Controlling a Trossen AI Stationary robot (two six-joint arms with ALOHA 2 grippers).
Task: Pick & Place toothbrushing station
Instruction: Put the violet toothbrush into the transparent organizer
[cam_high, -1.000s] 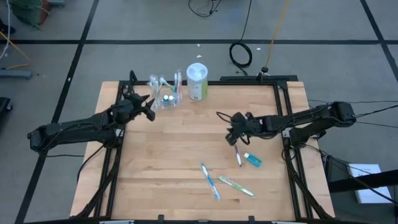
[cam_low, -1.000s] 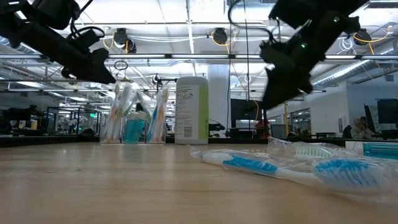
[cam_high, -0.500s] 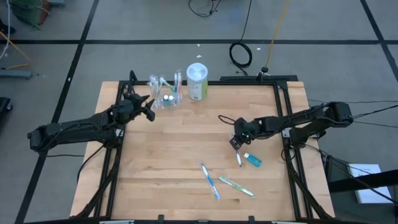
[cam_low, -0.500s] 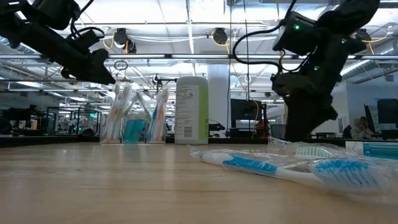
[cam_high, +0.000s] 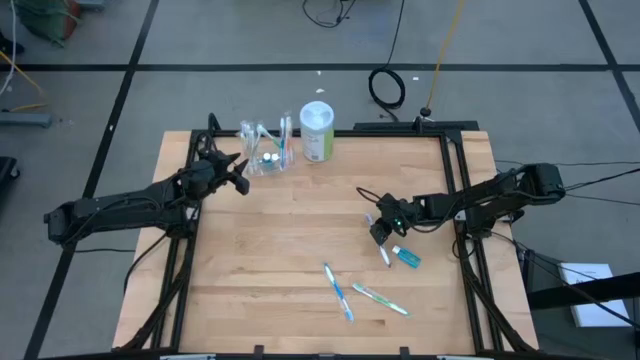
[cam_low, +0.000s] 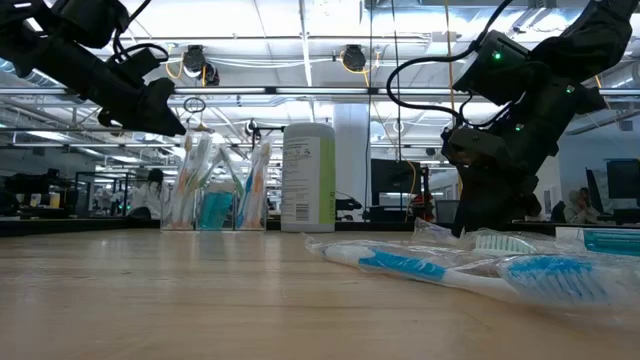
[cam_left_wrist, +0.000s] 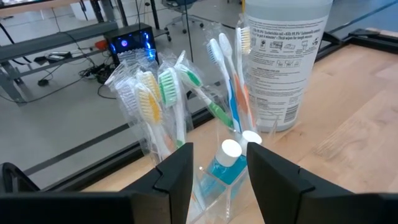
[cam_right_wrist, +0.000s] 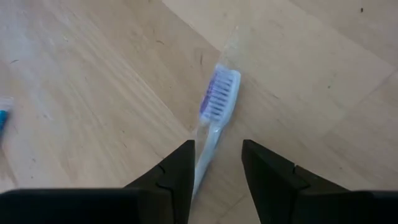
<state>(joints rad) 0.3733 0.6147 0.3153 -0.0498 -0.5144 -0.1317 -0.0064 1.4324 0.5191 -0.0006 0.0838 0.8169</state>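
Your right end effector (cam_right_wrist: 214, 171) hangs with fingers parted, straddling the wrapped toothbrush (cam_right_wrist: 214, 115) below; centre over its handle, then close gently.

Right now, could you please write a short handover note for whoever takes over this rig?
Left gripper: fingers open, empty, at the clear cup near the table's far edge, which already holds several toothbrushes and blue tubes.
Right gripper: fingers open, low over a wrapped toothbrush on the table, not gripping it.
Left on the table: that brush, a blue tube, and two more toothbrushes nearer the front edge.
The white bottle stands beside the cup.
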